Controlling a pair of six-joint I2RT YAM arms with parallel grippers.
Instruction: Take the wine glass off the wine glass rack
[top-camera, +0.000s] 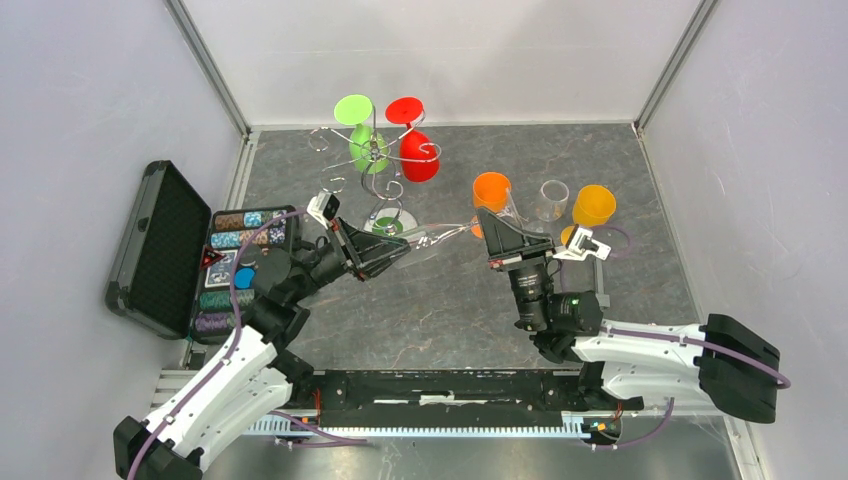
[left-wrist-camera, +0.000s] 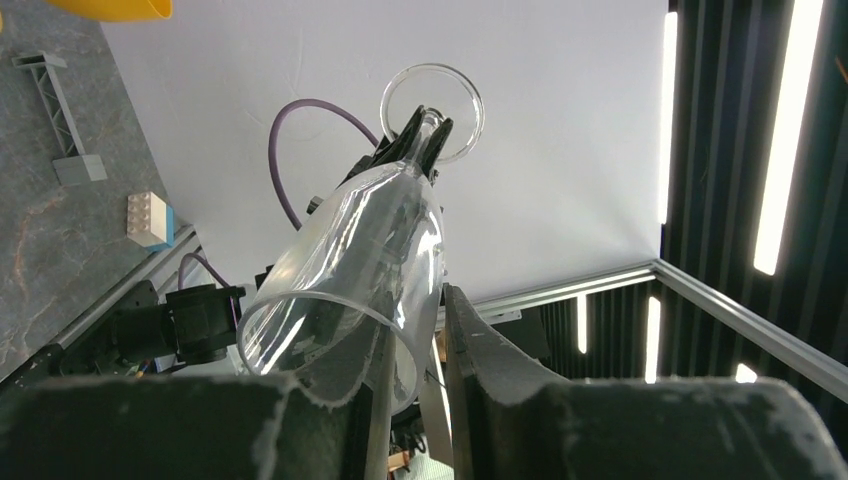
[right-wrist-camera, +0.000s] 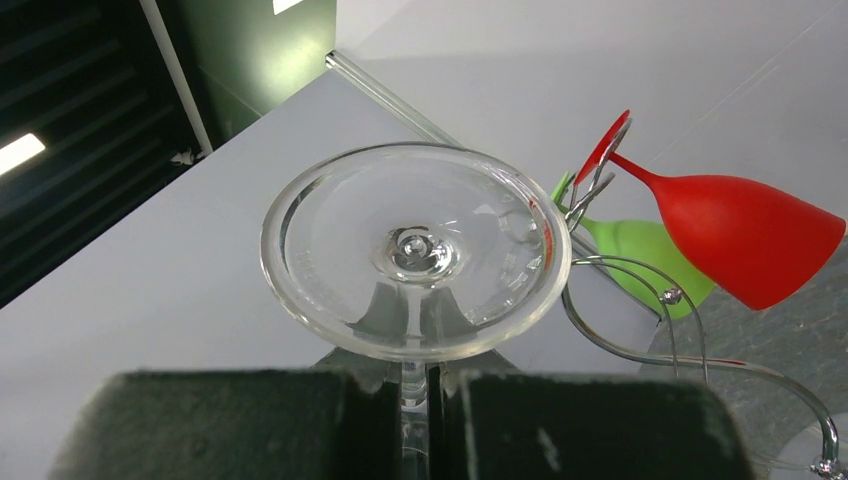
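Note:
A clear wine glass (top-camera: 440, 237) lies sideways in the air between my two grippers, off the wine glass rack (top-camera: 383, 190). My right gripper (right-wrist-camera: 418, 395) is shut on its stem just under the round foot (right-wrist-camera: 415, 250). My left gripper (left-wrist-camera: 415, 350) is closed on the bowl's rim (left-wrist-camera: 350, 270): one finger shows through the glass, the other stands outside the wall, with a gap still showing. The chrome rack stands behind, with a green glass (top-camera: 365, 150) and a red glass (top-camera: 418, 155) hanging on its curled arms (right-wrist-camera: 640, 340).
Behind the right gripper stand an orange cup (top-camera: 491, 190), a clear cup (top-camera: 552, 198) and a yellow cup (top-camera: 593, 205). An open black case (top-camera: 165, 245) with poker chips (top-camera: 240, 270) lies at the left. Grey walls close in the table.

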